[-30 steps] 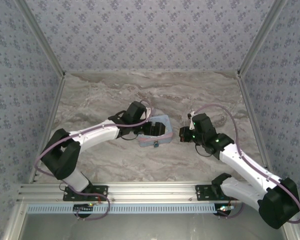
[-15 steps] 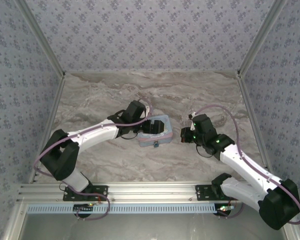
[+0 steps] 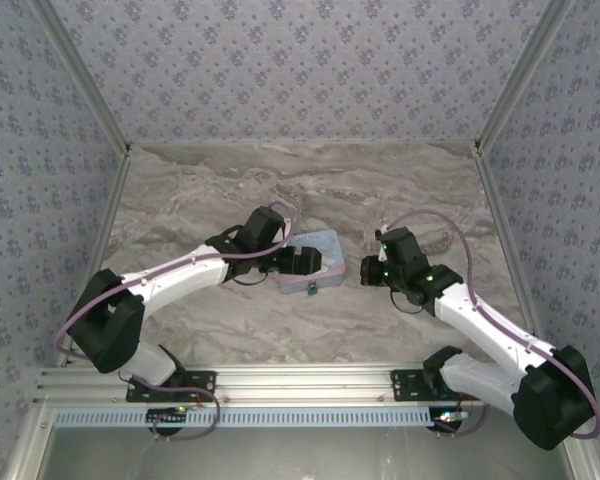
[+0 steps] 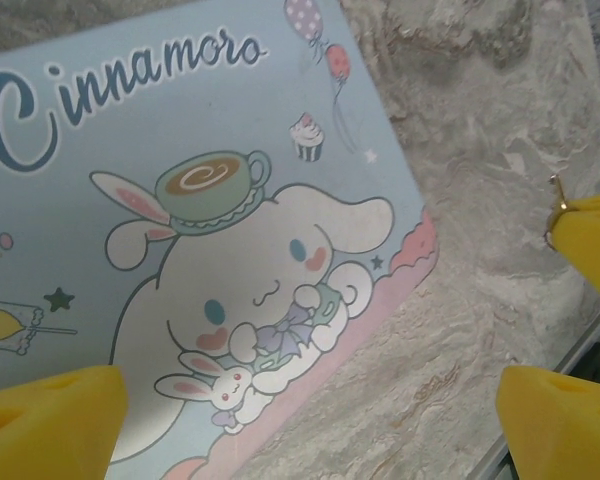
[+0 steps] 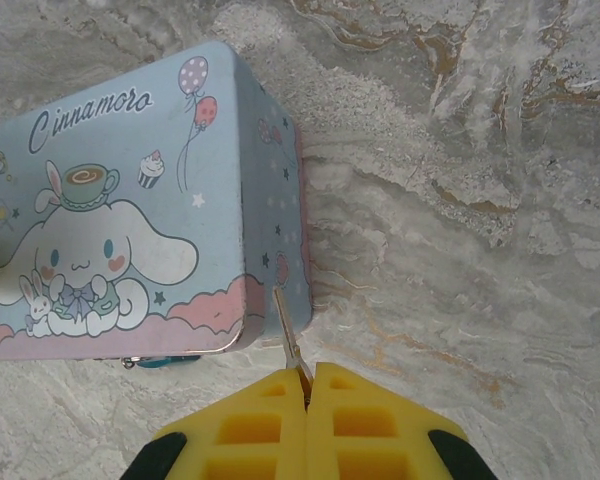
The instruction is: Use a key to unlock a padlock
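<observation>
The right tool [image 5: 307,388] is pressing its yellow fingers [image 5: 250,432] flat together on a key [image 5: 287,335]. The key's thin metal blade is poking out ahead of the tips and leaning slightly left. From the right wrist camera, the blade's end is lying against the near right corner of the tin [image 5: 130,200]; I cannot tell if it is touching the wall or stopping just short. Left of the key, a sliver of teal is peeking out from under the tin's near edge. That is the padlock [image 5: 167,360], mostly hidden there. From overhead the padlock [image 3: 310,289] is showing as a tiny blue speck sitting on the worktop [image 3: 230,190] right against the near side of the tin [image 3: 322,245]. The right tool [image 3: 365,271] is hovering just beside the tin's right edge.

The left tool [image 4: 305,428] is standing wide open. One yellow finger is hanging over the lower part of the cartoon lid [image 4: 180,200], and the other is hanging past the tin's edge, above bare marbled stone. At the right rim of that wrist view, a yellow tip of the right tool [image 4: 592,240] is showing with a small gold glint at its end. Overhead, the left tool [image 3: 310,262] is hovering over the lid, both arms are reaching inward toward the middle, and patterned walls [image 3: 300,60] are closing in the worktop.
</observation>
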### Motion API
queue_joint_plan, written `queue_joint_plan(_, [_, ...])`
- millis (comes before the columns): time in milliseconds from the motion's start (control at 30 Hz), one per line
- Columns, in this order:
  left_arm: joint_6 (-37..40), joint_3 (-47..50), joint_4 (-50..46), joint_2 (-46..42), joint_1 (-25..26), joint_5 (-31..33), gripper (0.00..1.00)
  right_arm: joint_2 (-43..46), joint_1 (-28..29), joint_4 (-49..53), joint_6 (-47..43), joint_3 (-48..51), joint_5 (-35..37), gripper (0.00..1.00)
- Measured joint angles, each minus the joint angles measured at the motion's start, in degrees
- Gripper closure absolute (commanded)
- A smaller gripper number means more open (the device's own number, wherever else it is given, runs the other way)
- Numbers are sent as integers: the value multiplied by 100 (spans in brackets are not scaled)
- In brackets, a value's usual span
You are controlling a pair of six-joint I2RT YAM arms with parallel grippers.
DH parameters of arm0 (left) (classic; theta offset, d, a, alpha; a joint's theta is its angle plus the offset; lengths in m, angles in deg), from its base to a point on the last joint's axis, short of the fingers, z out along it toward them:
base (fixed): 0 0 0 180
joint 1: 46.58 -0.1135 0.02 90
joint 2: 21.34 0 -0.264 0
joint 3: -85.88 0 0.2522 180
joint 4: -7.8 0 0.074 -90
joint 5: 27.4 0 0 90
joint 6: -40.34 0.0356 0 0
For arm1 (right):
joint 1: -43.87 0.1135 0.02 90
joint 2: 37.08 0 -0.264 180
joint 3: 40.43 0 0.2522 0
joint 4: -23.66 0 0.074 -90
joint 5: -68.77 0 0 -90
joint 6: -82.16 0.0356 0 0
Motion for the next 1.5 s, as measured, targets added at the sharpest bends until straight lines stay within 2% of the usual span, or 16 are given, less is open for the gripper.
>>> queue_joint_plan(167, [-50, 0, 61, 131, -81, -26, 5, -37, 0, 2, -9, -7, 0, 100])
queue_joint_plan(433, [-83, -4, 295, 219, -529, -68, 5, -37, 0, 7, -39, -9, 2, 100])
queue_joint_plan(733, [249, -348, 258, 544, -874, -39, 5, -98, 2, 0, -39, -9, -4, 100])
queue_joint_plan(1033, [638, -518, 120, 643, -966, 42, 5, -223, 26, -319, -37, -9, -251, 100])
queue_joint_plan(1133, [710, -343, 181, 407, -1003, 114, 5, -354, 76, -619, -13, -9, -426, 100])
queue_joint_plan(1500, [778, 1650, 1231, -1751, -1029, 138, 3, -1196, 160, -2111, 411, -74, -1209, 100])
